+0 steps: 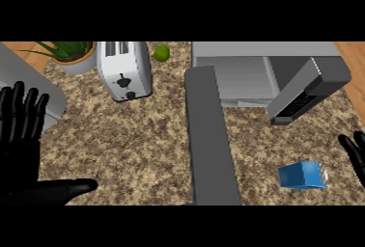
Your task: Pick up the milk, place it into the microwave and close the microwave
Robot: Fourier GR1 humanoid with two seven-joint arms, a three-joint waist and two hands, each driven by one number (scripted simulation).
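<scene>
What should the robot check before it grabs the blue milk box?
1. Milk on the counter, nothing on top of it: ok.
2. Right hand open, beside the milk, not touching: ok.
3. Microwave door open: ok.
4. Room inside the microwave: cannot tell, the inside is only partly seen.
5. Left hand open at the left edge, out of the way: ok.
6. Toaster far from the milk's path: ok.
</scene>
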